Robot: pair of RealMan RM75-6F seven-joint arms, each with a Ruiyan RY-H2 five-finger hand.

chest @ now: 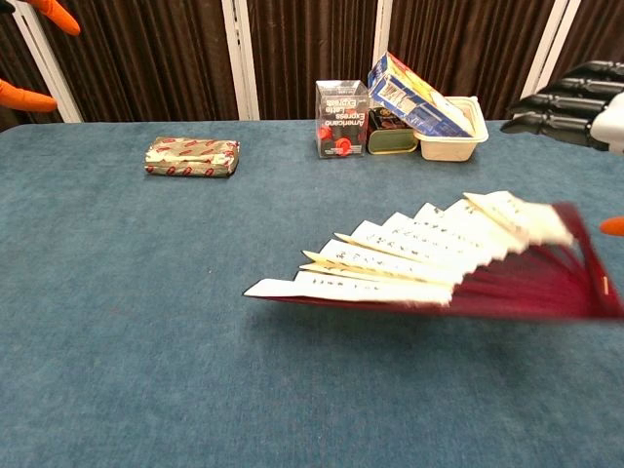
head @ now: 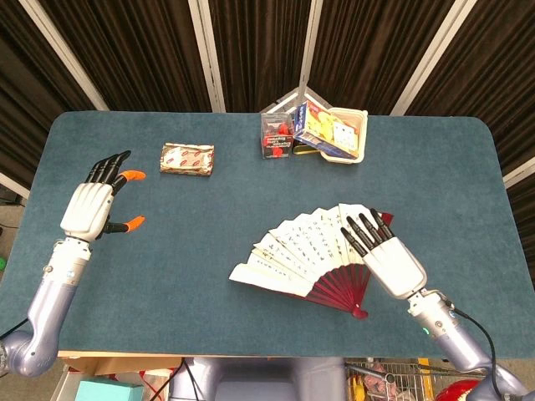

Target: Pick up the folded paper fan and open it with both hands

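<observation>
The paper fan (head: pixel 305 253) is spread open, with white leaves bearing writing and dark red ribs, low over the blue table (head: pixel 209 276) right of centre. In the chest view the fan (chest: pixel 419 263) is motion-blurred and nearly flat. My right hand (head: pixel 389 259) hovers over its right end with straight fingers (chest: pixel 570 102), close to the leaves. Its orange thumb tip (chest: pixel 614 226) sits beside the red ribs, and no grip shows. My left hand (head: pixel 88 209) hangs open far left, away from the fan, its orange fingertips (chest: pixel 24 96) at the frame edge.
A wrapped red-and-silver packet (head: pixel 187 159) lies at the back left. At the back centre stand a clear box with red bits (head: pixel 277 135) and a white tray (head: pixel 351 150) holding a blue-and-yellow carton (head: pixel 322 132). Dark curtains hang behind the table.
</observation>
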